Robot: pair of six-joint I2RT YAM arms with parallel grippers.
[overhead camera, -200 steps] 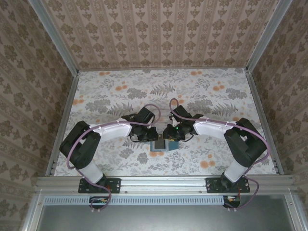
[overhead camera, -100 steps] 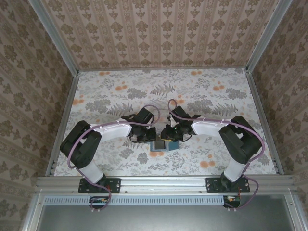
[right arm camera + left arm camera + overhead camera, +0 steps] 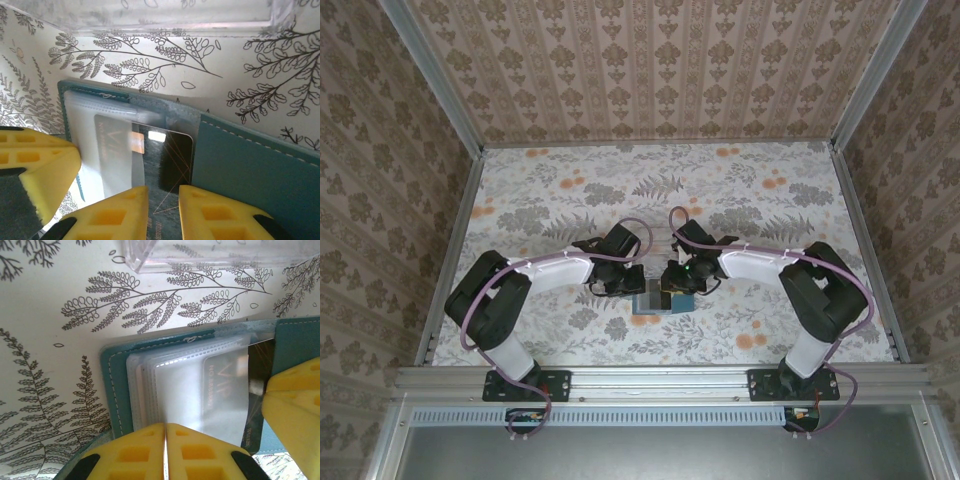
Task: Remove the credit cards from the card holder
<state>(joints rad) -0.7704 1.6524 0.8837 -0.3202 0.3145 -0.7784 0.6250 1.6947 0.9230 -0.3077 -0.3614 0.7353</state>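
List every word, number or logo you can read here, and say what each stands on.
"VIP": large pale letters on the dark credit card, seen through a clear sleeve of the teal-blue folding card holder.
"NO.888...": smaller line beside it on the same card, the rest blurred.
Tiny white print at that card's bare edge: too small to read.

— Where's the top camera?
— High at the near edge, looking down over the table [image 3: 520,200].
— And the wrists?
— Close in (almost touching), both facing the open card holder [image 3: 114,385].
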